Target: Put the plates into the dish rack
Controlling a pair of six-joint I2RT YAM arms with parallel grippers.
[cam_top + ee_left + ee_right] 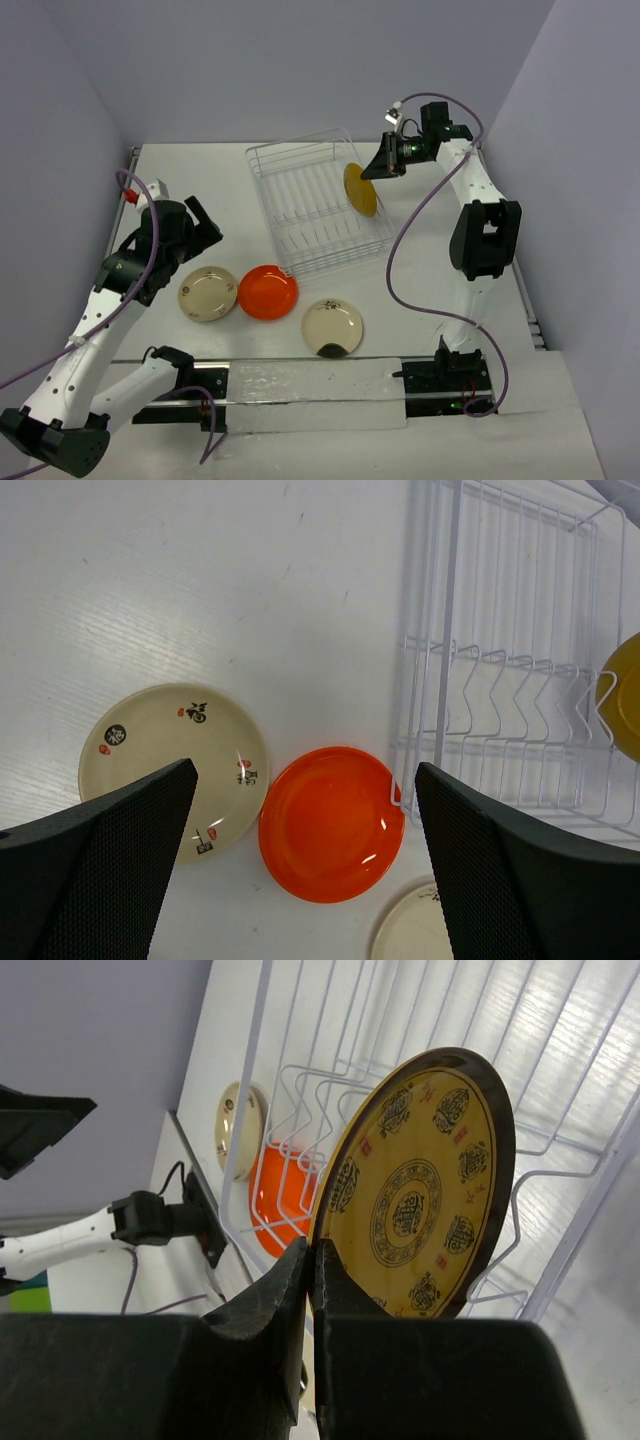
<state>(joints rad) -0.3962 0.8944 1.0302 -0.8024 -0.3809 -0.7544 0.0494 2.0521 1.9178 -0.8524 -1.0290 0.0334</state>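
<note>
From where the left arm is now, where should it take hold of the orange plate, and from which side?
Probably its raised rim on the near edge, coming down from above. The orange plate lies flat, so only the rim gives the jaws a lip; the cream plate crowds its left and the dish rack its right.

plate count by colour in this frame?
Cream plates: 2
Orange-red plate: 1
Mustard-yellow plate: 1
Total: 4 plates
</note>
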